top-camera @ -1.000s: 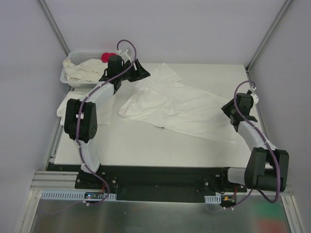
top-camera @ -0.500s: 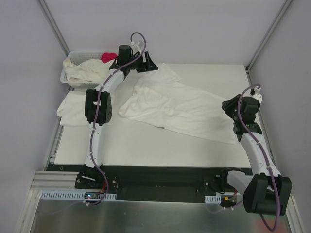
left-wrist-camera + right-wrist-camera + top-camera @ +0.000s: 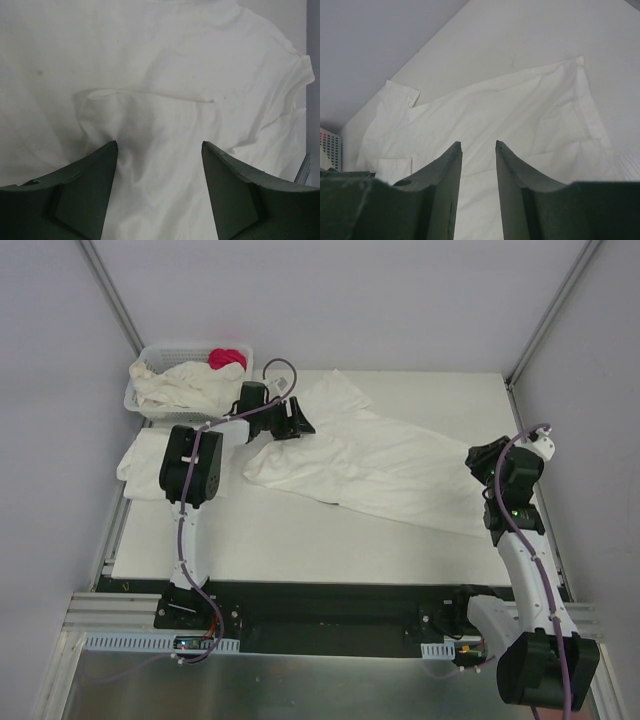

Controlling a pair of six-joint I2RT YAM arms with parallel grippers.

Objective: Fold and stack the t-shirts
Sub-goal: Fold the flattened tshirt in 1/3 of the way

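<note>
A white t-shirt [image 3: 370, 465] lies spread slantwise across the table, wrinkled, one sleeve [image 3: 340, 390] toward the back. My left gripper [image 3: 296, 420] is open low over its left part, and in the left wrist view the left gripper [image 3: 159, 145] has only shirt cloth [image 3: 165, 100] showing below its spread jaws, with a raised fold ahead of them. My right gripper [image 3: 478, 462] is by the shirt's right end. In the right wrist view the right gripper [image 3: 478, 143] is open by a narrow gap with nothing held, looking along the shirt [image 3: 520, 110]. Another folded t-shirt [image 3: 140, 465] lies at the left edge.
A white lattice basket [image 3: 140, 405] at the back left holds crumpled cream shirts [image 3: 180, 385] and a small pink-red cloth [image 3: 227, 358]. The left arm's elbow [image 3: 190, 465] hangs over the folded shirt. Grey walls and metal posts close in the table on three sides.
My left gripper has swung from beside the basket down onto the shirt's left part. The right arm has risen.
</note>
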